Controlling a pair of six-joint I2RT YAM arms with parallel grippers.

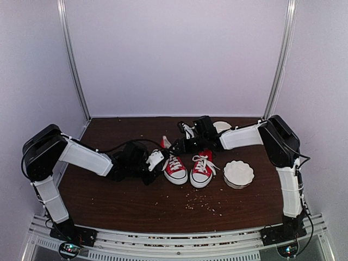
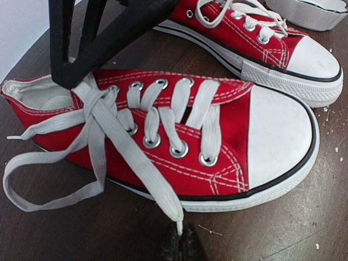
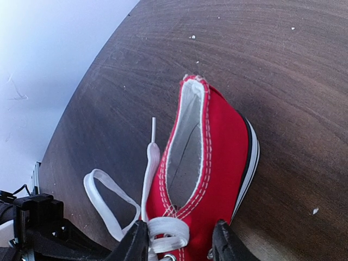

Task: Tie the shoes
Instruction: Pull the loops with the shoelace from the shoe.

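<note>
No text, label, brand name, number or sign can be read in any of the three views. The red canvas, white toe caps and soles of the shoes [image 1: 188, 168] carry no legible mark, and the white scalloped dish [image 1: 238, 173] is plain. The arm housings show no lettering that can be made out from the top view, and the rail at the near edge of the desk [image 1: 136, 201] is too small and blurred to tell whether it bears any marking.

Narrow gap between shoes [image 1: 188, 168]; white bowl [image 1: 238, 173] close right; table [image 1: 119, 201] front open
</note>
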